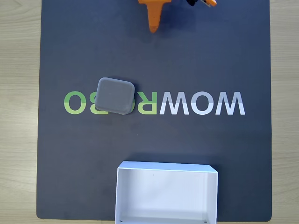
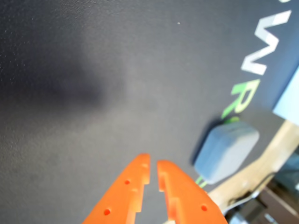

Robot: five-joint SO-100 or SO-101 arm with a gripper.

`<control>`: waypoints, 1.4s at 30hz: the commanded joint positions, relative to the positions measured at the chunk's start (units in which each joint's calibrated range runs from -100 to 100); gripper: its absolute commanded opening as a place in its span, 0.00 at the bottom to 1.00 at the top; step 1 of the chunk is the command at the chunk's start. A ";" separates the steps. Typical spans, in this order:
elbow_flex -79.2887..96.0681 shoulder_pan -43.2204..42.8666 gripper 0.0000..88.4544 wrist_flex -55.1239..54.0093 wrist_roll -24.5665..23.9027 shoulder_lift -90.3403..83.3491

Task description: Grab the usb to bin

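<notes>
The usb (image 1: 115, 96) is a flat grey square block with rounded corners, lying on the dark mat over the green letters left of centre in the fixed view. The bin (image 1: 166, 167), a white shallow box with nothing in it, stands at the mat's bottom edge. My orange gripper (image 1: 153, 29) hangs at the top of that view, well above and to the right of the usb, with nothing in it. In the wrist view the gripper (image 2: 153, 163) has its fingers nearly touching, the usb (image 2: 226, 151) sits to their right, and a corner of the bin (image 2: 287, 100) shows at the right edge.
A dark mat (image 1: 93, 56) with large "WOWROBO" lettering (image 1: 201, 103) covers most of the light wooden table (image 1: 18, 116). Bare mat lies between the gripper and the usb, and between the usb and the bin.
</notes>
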 commanded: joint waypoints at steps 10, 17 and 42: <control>-0.18 -0.72 0.02 0.36 0.08 0.19; -0.18 -3.25 0.02 0.36 0.14 0.19; -57.99 20.15 0.03 -10.03 0.19 78.28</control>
